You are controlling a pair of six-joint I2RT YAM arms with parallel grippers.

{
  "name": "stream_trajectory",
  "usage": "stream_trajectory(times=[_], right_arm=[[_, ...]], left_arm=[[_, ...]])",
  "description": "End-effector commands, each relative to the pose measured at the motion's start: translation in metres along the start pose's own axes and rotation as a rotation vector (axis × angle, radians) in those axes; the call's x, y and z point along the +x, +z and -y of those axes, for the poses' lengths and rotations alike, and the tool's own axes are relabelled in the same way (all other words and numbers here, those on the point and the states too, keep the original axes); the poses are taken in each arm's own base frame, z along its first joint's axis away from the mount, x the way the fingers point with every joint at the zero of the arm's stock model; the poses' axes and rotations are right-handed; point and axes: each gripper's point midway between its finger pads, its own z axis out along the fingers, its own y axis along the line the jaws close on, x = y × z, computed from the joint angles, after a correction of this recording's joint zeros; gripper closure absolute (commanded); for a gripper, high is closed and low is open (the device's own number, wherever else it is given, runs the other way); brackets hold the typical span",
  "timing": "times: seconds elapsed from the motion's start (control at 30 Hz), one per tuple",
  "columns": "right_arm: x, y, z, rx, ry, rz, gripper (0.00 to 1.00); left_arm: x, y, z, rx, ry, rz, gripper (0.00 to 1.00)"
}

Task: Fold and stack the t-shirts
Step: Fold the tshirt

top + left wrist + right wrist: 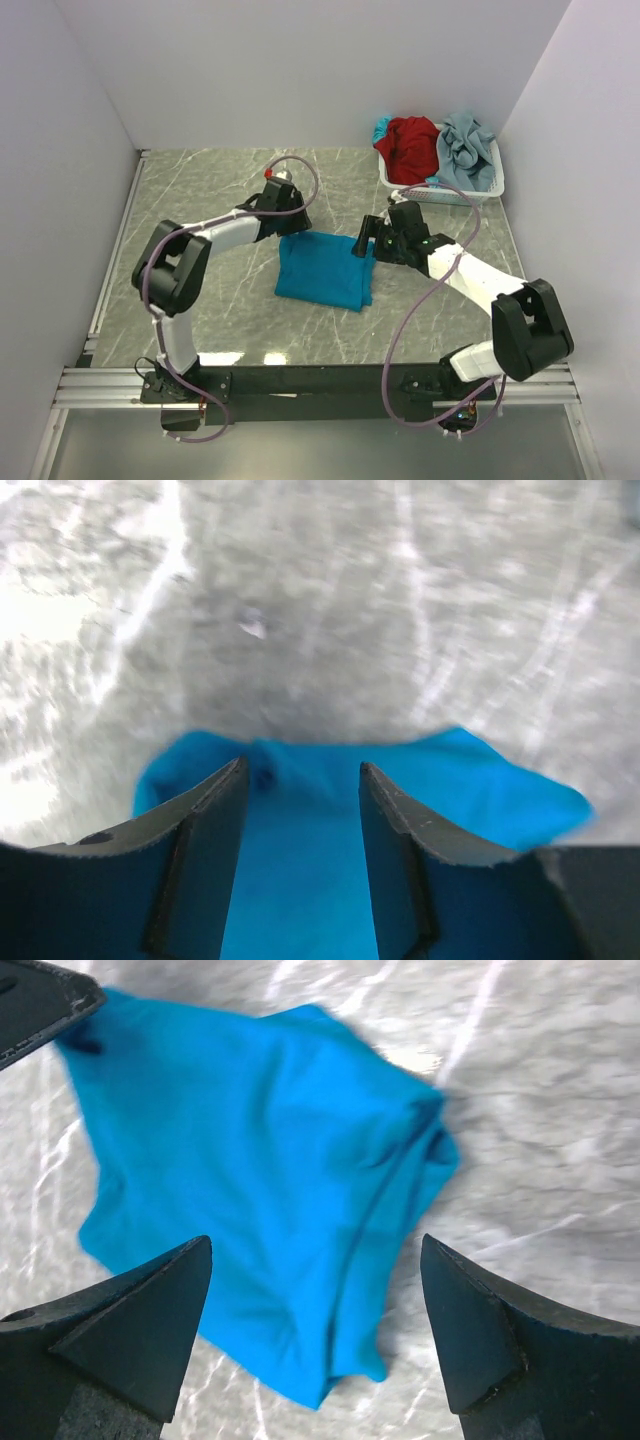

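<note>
Released, black left pincer and right pincer above folded teal-blue cloth t-shirt (first one, seemingly); red cloth shirt, pale grey-blue cloth shirt unfolded.

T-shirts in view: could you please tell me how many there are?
3: teal one on the table; red one and grey-blue one in the basket. Others may be hidden beneath.

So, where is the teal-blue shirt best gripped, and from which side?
Probably the far right corner of the teal-blue shirt, from above with the right hand, open over it. The shirt lies flat and folded on the table, so only a layered edge offers something to pinch.
</note>
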Motion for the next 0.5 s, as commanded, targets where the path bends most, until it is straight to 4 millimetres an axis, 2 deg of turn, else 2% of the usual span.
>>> stream_trajectory(times=[0.0,0.17,0.47], right_arm=[[-0.021,0.006,0.006,0.005,0.020,0.041,0.09],[-0.032,0.023,0.015,0.016,0.070,0.032,0.09],[-0.045,0.050,0.017,0.037,0.098,0.023,0.12]], left_arm=[[-0.018,0.010,-0.003,-0.044,0.042,0.029,0.47],[-0.016,0.022,-0.014,-0.101,0.056,0.020,0.49],[-0.009,0.038,-0.005,-0.033,0.063,0.001,0.60]])
